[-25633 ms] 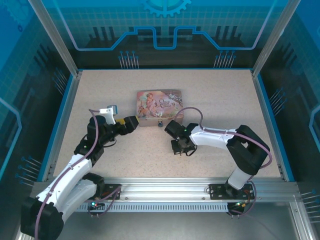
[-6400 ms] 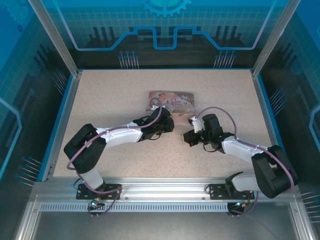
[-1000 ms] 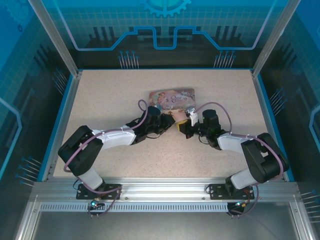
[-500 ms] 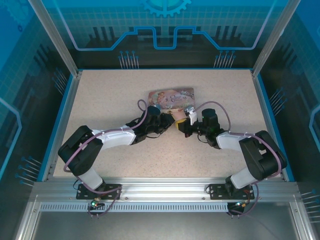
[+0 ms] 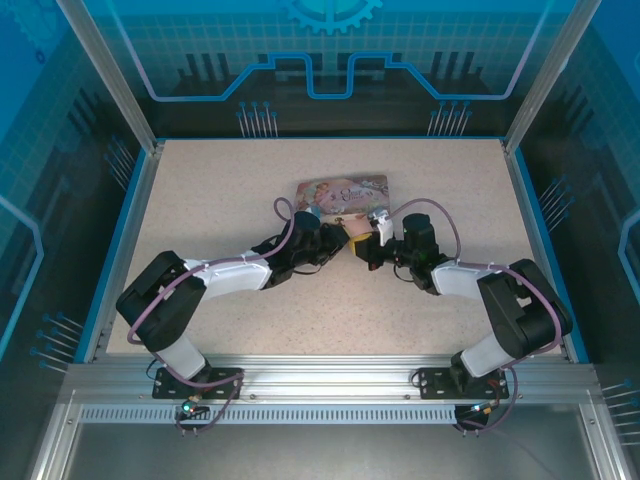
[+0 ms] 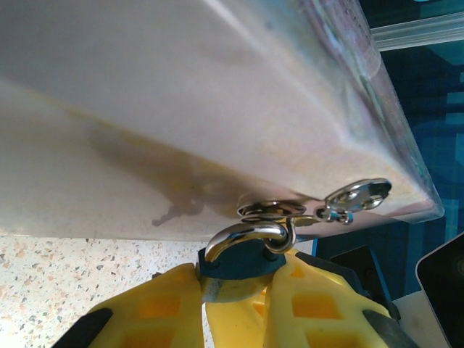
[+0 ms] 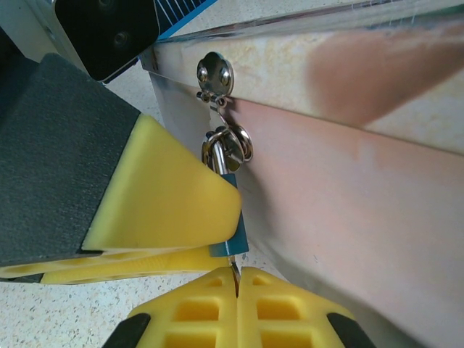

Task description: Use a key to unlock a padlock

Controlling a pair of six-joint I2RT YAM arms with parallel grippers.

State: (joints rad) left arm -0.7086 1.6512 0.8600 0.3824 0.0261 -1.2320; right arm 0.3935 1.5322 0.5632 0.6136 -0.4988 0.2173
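Note:
The padlock (image 6: 239, 262) has a dark blue body, and its metal shackle (image 6: 246, 235) is hooked through a ring on the front of the pink tin (image 5: 345, 188). My left gripper (image 6: 235, 284) is shut on the padlock body, its yellow pads on either side. In the right wrist view the padlock (image 7: 233, 238) hangs under the tin's hasp (image 7: 215, 72). My right gripper (image 7: 236, 280) is shut on the key (image 7: 234, 271), whose thin tip meets the bottom of the padlock. In the top view the left gripper (image 5: 343, 240) and right gripper (image 5: 364, 246) meet in front of the tin.
The pink tin stands tilted at mid-table, and its side wall (image 6: 181, 87) is close above both grippers. The speckled tabletop (image 5: 250, 180) is framed by blue walls and an aluminium rail (image 5: 330, 375) at the near edge.
My right gripper has moved up and away from me until it meets the padlock. The tin has tilted a little. The left gripper has moved right and closed on the padlock.

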